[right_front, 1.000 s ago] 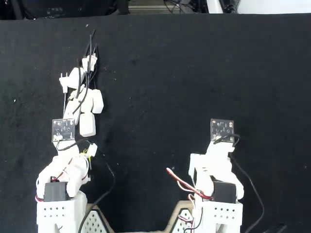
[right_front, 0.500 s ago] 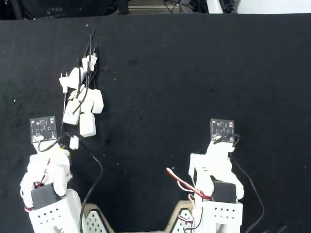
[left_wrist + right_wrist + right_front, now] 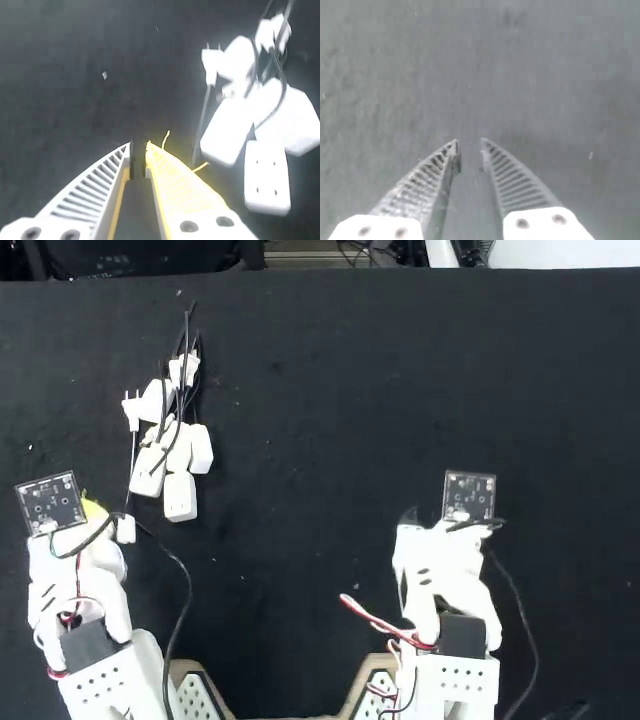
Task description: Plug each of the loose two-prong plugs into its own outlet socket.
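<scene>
Black cloth covers the desk (image 3: 400,360). The left end effector (image 3: 138,150), its fingers together and empty, sits just beside the tangle of plugs and sockets (image 3: 165,455). The right end effector (image 3: 469,150), slightly apart, hangs well right of that tangle. Grasping looks not yet begun; the next move is to pinch a loose two-prong plug (image 3: 133,408).

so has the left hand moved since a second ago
yes, in the high view the left hand swung sideways toward the left edge of the table, away from the pile of plugs and sockets, which stayed put
</scene>
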Motion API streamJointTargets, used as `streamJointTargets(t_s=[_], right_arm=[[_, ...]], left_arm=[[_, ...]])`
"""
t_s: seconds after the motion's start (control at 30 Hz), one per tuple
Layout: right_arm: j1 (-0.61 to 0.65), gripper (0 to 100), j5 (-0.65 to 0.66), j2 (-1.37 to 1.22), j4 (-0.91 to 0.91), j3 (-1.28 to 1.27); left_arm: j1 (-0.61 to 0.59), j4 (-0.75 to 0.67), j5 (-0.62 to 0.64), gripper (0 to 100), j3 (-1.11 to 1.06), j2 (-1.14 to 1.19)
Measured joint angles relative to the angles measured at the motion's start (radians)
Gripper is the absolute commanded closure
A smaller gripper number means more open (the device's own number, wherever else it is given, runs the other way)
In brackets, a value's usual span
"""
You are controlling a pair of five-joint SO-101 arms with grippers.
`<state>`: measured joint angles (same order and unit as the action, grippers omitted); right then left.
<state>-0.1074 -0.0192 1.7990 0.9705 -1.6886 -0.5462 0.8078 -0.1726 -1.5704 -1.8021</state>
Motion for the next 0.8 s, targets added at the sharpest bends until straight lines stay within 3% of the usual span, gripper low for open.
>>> streamJointTargets(t_s=[0.13, 0.43, 0.63, 0.8], right_arm=[[0.0, 85.0, 0.098, 0.0, -0.094, 0.018], [0.012, 84.8, 0.147, 0.0, 0.1, 0.551], [0.143, 84.8, 0.147, -0.144, 0.233, 0.99], [0.256, 85.0, 0.147, -0.494, 0.276, 1.097]], left_arm=[[0.017, -0.068, 0.006, 80, -0.003, 0.0], [0.04, 0.17, 0.075, 80, 0.427, 0.046], [0.135, 0.215, 0.058, 80, 0.583, 0.353], [0.264, 0.27, 0.048, 80, 0.686, 0.743]])
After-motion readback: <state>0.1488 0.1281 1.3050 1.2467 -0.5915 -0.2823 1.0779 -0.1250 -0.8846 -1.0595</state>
